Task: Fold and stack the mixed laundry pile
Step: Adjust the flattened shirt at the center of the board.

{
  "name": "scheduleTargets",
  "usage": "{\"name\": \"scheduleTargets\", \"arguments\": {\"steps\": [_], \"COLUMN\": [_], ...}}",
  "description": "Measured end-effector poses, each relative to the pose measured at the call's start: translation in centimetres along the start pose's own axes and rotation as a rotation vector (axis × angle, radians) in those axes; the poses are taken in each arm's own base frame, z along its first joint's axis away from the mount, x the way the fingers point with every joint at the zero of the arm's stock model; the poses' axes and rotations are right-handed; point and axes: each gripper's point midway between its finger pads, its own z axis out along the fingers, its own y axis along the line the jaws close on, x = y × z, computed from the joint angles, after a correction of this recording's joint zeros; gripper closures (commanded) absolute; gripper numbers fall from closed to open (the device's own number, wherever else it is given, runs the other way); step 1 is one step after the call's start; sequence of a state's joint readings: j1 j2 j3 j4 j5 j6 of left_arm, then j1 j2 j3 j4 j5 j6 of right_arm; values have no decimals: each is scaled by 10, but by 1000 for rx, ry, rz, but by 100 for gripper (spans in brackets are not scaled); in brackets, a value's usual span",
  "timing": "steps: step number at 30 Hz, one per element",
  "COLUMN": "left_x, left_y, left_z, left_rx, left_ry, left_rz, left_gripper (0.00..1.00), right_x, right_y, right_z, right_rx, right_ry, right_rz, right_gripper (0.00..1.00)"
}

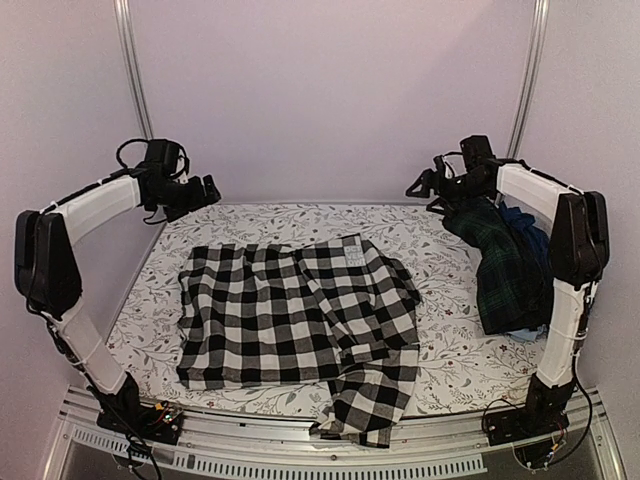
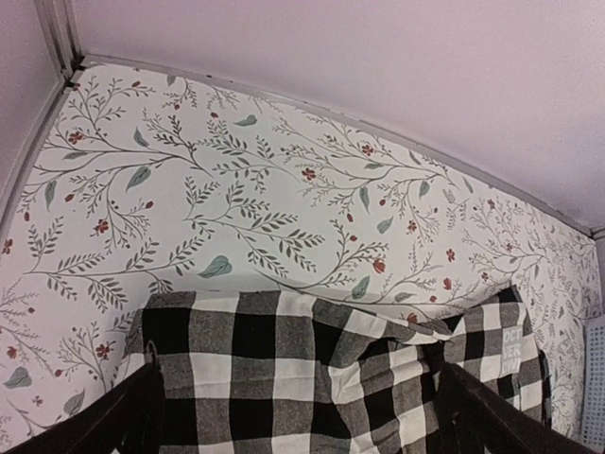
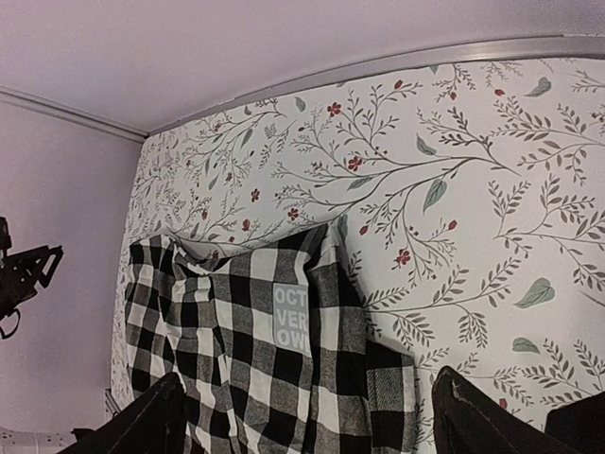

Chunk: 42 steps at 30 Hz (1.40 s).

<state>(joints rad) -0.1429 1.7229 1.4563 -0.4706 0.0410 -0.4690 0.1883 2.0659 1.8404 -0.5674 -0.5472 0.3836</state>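
the checked shirt is lying flat on the tabletop, ready for folding (other clothes are waiting at the right). the left end effector and right end effector are hanging spread wide, holding nothing.

You had a white tablecloth printed with leafy sprigs and small red flowers spread flat over the table. Plain pale walls stood behind it, a metal post rose at each back corner, and a metal rail ran along the near edge.
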Motion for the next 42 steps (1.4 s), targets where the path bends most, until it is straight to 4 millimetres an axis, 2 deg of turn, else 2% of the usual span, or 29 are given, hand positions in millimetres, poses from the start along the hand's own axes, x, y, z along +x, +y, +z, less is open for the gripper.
{"name": "scheduleTargets", "arguments": {"steps": [3, 6, 7, 8, 9, 11, 14, 17, 22, 28, 32, 34, 38, 42], "left_x": [24, 72, 98, 104, 121, 144, 164, 180, 180, 156, 142, 137, 135, 135], "left_y": [-20, -36, -37, -36, -34, -27, -19, -13, -18, -41, -54, -59, -62, -62], "left_z": [-6, 1, 8, 9, 13, 23, 41, 63, 105, 143, 163, 169, 167, 148], "left_rx": [47, 84, 85, 84, 78, 61, 33, 12, 12, 87, 134, 155, 180, 193], "left_ry": [40, 144, 207, 222, 267, 330, 394, 453, 492, 479, 466, 459, 463, 468], "left_rz": [26, 41, 33, 33, 29, 2, -21, -25, -11, 28, 33, 32, 34, 44], "left_gripper": [7, 21, 26, 30, 32, 37, 43, 49, 55, 57, 57, 53, 36, 27], "right_x": [36, 76, 84, 93, 99, 110, 127, 144, 178, 206, 206, 201, 189, 176], "right_y": [11, 26, 32, 38, 44, 55, 62, 53, 23, -9, -21, -27, -32, -9], "right_z": [-10, -6, -3, 3, 8, 19, 37, 54, 69, 80, 75, 70, 65, 56], "right_rx": [-67, -135, -156, -178, -196, -234, -274, -289, -264, -175, -159, -139, -97, -85], "right_ry": [66, 153, 174, 201, 218, 249, 302, 346, 408, 444, 416, 398, 375, 359], "right_rz": [10, 14, 7, 3, -6, -21, -25, -3, 85, 182, 215, 227, 218, 148], "right_gripper": [23, 29, 31, 32, 33, 34, 35, 37, 40, 40, 40, 40, 39, 40]}}
